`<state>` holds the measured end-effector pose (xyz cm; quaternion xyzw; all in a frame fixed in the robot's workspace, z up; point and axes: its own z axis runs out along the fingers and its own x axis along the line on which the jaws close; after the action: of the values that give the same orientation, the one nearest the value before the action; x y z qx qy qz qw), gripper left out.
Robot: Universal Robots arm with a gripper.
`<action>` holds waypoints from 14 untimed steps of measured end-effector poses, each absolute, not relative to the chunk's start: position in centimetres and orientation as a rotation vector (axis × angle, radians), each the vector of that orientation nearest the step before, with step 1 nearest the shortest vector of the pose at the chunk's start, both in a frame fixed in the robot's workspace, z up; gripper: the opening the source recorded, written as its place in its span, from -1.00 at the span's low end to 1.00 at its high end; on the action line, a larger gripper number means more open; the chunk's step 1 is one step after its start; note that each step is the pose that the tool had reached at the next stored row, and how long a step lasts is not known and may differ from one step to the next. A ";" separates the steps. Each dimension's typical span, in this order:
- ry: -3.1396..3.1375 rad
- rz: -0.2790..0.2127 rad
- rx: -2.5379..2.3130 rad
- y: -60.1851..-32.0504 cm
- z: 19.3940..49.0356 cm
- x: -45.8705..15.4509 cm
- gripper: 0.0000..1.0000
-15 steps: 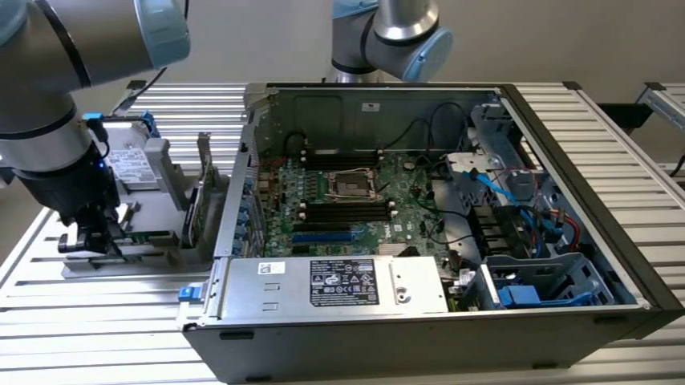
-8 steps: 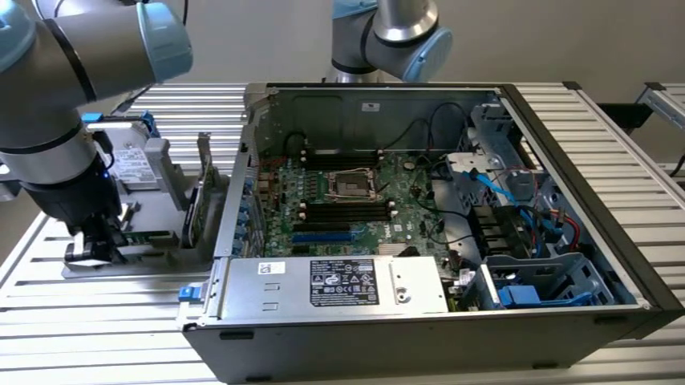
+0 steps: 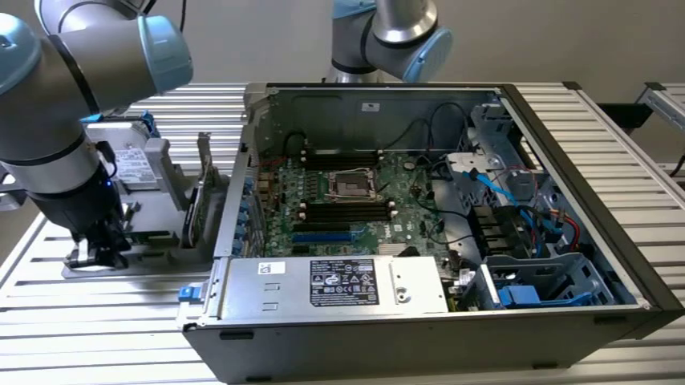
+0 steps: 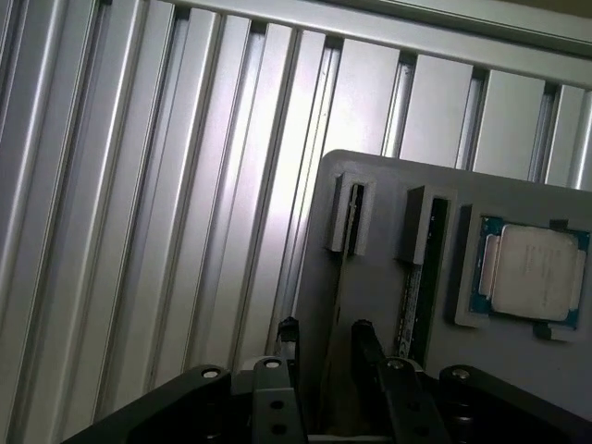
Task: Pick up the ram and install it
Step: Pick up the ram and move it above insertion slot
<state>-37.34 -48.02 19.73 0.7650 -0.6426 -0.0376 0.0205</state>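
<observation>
The ram (image 4: 340, 277) stands on edge in a slot of a grey holder plate (image 4: 384, 185) and shows as a thin dark strip. My gripper (image 4: 324, 338) is open, with one black finger on each side of the strip's near end. I cannot tell whether the fingers touch it. A second stick (image 4: 413, 296) stands in the neighbouring slot. In the exterior view my gripper (image 3: 99, 250) is down over the grey plate (image 3: 150, 261) at that view's left, beside the open computer case (image 3: 428, 200). The motherboard (image 3: 342, 200) with dark memory slots lies inside.
A square silver processor (image 4: 532, 273) lies on the plate beyond the second stick. A hard drive (image 3: 134, 164) and an upright green card (image 3: 198, 204) stand on the holder near the case wall. A second arm (image 3: 386, 32) rises behind the case. The ribbed aluminium table (image 4: 139, 185) surrounds the plate.
</observation>
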 end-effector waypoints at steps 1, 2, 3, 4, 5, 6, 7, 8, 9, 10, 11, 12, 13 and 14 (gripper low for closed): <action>-1.993 -0.117 2.373 -48.0 19.6 -37.3 -0.26; -1.993 -0.117 2.373 -48.0 19.6 -37.4 -0.26; -1.993 -0.117 2.373 -48.0 19.6 -37.4 -0.26; -1.993 -0.118 2.373 -48.0 19.6 -37.4 -0.26; -1.993 -0.118 2.373 -48.0 19.6 -37.4 -0.26; -1.993 -0.118 2.373 -48.0 19.6 -37.4 -0.26; -1.993 -0.118 2.373 -48.0 19.6 -37.4 -0.26; -1.993 -0.118 2.373 -48.0 19.6 -37.4 -0.26; -1.993 -0.118 2.373 -48.0 19.6 -37.4 -0.26; -1.993 -0.118 2.373 -48.0 19.6 -37.4 -0.26; -1.993 -0.118 2.373 -48.0 19.6 -37.4 -0.31; -1.993 -0.118 2.373 -48.0 19.6 -37.4 -0.44; -1.993 -0.118 2.373 -48.0 19.6 -37.4 -0.57; -1.993 -0.118 2.373 -48.0 19.6 -37.4 -0.57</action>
<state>-37.35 -47.97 19.58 0.7650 -0.6426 -0.0379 0.0201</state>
